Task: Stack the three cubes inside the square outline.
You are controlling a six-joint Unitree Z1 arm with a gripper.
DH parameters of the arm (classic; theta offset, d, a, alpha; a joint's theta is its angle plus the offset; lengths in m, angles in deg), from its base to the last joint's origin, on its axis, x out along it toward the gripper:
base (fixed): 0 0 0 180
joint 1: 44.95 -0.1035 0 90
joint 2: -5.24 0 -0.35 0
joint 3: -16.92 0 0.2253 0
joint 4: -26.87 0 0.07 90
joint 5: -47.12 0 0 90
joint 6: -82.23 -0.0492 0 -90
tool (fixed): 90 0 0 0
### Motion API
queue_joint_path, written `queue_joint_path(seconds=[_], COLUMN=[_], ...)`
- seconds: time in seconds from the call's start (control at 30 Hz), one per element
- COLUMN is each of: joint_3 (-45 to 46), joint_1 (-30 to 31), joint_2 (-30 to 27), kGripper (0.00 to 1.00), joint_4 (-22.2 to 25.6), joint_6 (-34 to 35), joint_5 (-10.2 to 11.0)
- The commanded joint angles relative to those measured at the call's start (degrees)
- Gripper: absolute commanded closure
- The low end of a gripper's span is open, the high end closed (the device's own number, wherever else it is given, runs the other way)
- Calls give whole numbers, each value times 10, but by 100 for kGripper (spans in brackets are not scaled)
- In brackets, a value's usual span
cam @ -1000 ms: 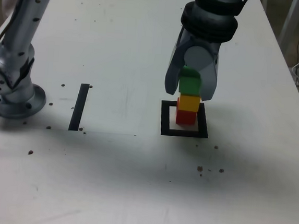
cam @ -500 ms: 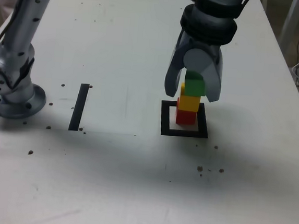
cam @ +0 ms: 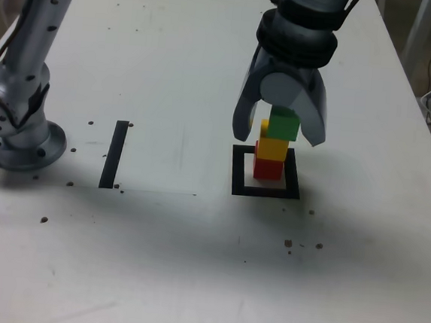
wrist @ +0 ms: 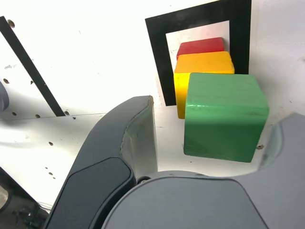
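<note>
Fingers (cam: 282, 129) are spread open around the green cube (cam: 284, 124), set off-centre on the yellow cube (cam: 272, 148) above the red cube (cam: 268, 168) inside the square outline (cam: 236, 187); likely light, rigid, smooth-faced, it is best gripped by opposite sides.

Hand (cam: 280, 129) wider around green cube (cam: 284, 124).

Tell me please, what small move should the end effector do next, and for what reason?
Probably it should back slowly away from the stack, jaws kept wide. The end effector is open around the green cube, which sits on the yellow cube but shifted toward the exterior view's right, so a sideways touch might topple it.
</note>
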Motion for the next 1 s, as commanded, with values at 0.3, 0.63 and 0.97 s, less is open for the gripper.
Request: queue_joint_path(seconds=[0.3, 0.63, 0.97], joint_3=[9, 113, 299], joint_1=[1, 1, 1], joint_2=[-63, -152, -274], kGripper=[0, 0, 0], joint_4=[1, -5, -64], joint_6=[12, 28, 53], joint_5=[53, 63, 55])
